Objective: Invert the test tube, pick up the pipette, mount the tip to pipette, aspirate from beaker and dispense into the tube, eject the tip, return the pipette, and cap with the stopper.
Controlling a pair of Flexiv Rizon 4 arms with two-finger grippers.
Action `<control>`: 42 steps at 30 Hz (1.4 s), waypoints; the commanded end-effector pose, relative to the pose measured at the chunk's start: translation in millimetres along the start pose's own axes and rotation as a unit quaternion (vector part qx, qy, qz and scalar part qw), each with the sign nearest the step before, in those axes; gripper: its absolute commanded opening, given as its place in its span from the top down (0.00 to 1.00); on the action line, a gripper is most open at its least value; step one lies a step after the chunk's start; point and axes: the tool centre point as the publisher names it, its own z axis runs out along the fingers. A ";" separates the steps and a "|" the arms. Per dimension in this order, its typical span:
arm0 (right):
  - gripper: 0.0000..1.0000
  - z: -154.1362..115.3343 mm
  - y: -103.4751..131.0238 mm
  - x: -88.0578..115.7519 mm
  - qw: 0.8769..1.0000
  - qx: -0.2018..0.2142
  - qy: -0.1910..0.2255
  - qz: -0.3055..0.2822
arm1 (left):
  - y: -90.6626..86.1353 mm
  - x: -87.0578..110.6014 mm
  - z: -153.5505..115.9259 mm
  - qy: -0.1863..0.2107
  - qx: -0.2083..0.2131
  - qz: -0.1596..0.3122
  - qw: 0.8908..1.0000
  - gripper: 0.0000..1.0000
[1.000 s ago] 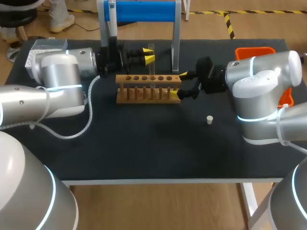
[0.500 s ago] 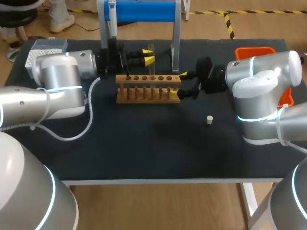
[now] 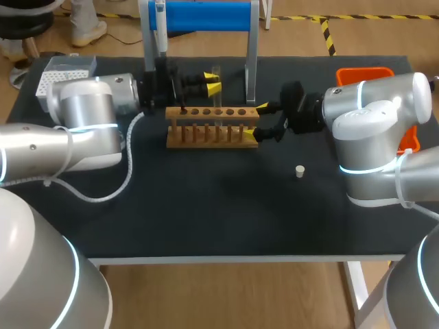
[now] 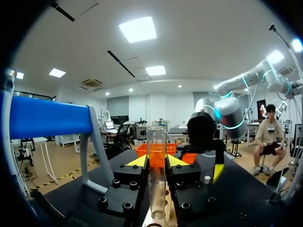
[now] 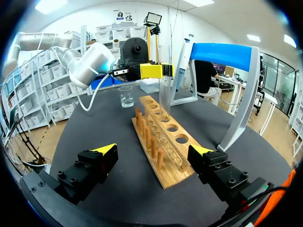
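The left gripper (image 4: 156,161) pinches the test tube (image 5: 164,92) upright over a hole in the wooden rack (image 3: 212,133) — seemingly to seat it — while the right gripper (image 5: 154,151), fingers spread, straddles the rack's end, probably ready to steady it.

Clear test tube (image 3: 217,82) upright over wooden rack (image 3: 212,133), sm. white stopper (image 3: 300,171) lying R of rack, apart from it

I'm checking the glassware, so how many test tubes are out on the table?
1. The test tube stands upright between the left gripper's fingers, its lower end at a hole of the wooden rack. The rack's other holes look empty.
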 end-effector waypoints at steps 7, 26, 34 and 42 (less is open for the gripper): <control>0.00 -0.6 -0.2 0.3 1.000 0.000 0.000 0.000 | 6.8 -2.6 2.6 0.005 0.004 -0.002 1.000 1.00; 0.00 -0.6 -0.2 0.3 1.000 0.000 0.000 0.000 | 12.2 -2.6 3.0 0.006 -0.004 -0.004 1.000 1.00; 0.00 -0.6 -0.2 0.3 1.000 0.000 0.000 0.000 | 14.8 -2.2 4.5 0.008 -0.007 -0.006 1.000 1.00; 0.00 -0.6 -0.2 0.3 1.000 0.000 0.000 0.000 | 16.4 -2.3 3.4 0.003 -0.015 -0.012 1.000 0.00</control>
